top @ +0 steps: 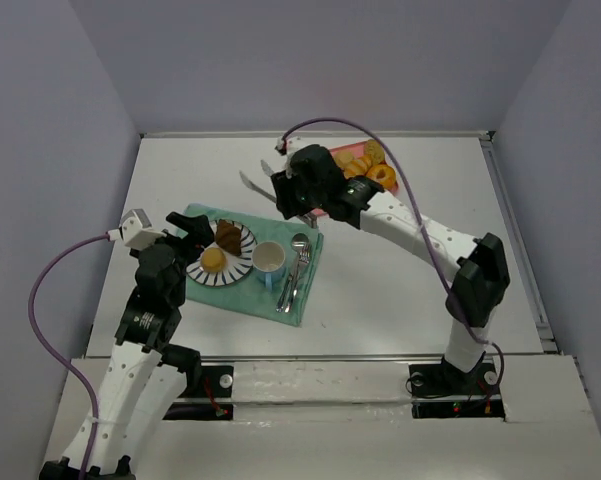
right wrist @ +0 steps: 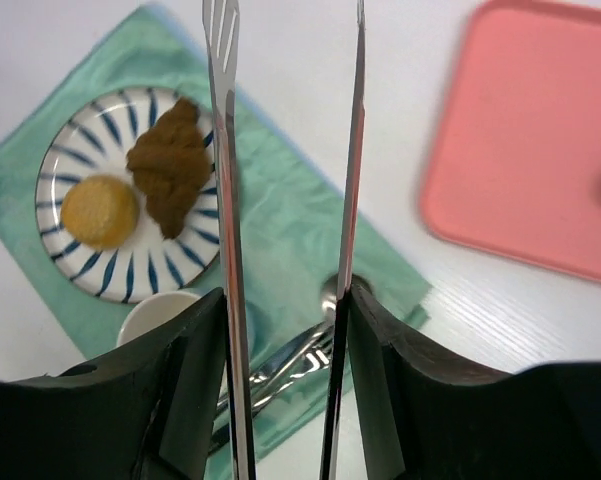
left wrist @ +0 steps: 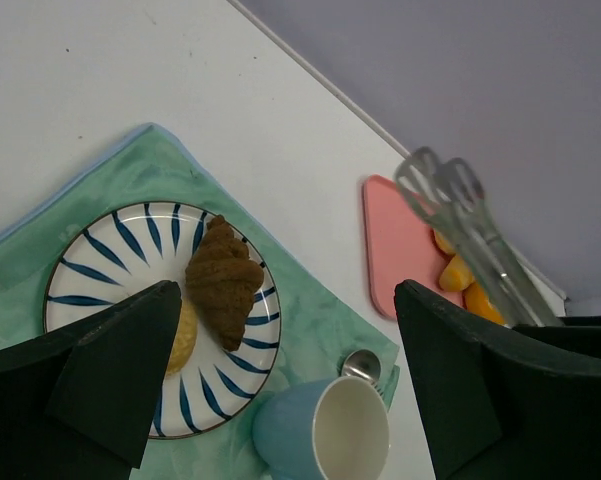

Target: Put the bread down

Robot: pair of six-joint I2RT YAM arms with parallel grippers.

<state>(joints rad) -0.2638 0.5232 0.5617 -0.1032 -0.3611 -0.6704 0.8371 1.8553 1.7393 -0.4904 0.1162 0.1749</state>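
Steel tongs (right wrist: 228,200) sit clamped in my right gripper (right wrist: 285,300), their two blades sprung apart with nothing between them. Off the left blade's tip, the round golden-yellow bun (right wrist: 100,210) and the dark chocolate-brown croissant (right wrist: 170,165) lie side by side on the white plate with blue stripes (right wrist: 75,150), which rests on the green cloth mat (right wrist: 290,220). So I read the placing as done, and what's in hand now is the getaway. Next move, I'd say: keep the tongs high rather than lower them, because the pale blue cup (top: 269,260) and the metal spoon and fork (top: 298,262) lie well below the blades. Right of the tongs comes bare white table (right wrist: 370,90), then the pink plastic tray (right wrist: 520,150); that strip is my room. My left gripper (left wrist: 285,300) hangs at the plate's side away from the tongs, fingers wide apart, holding nothing.
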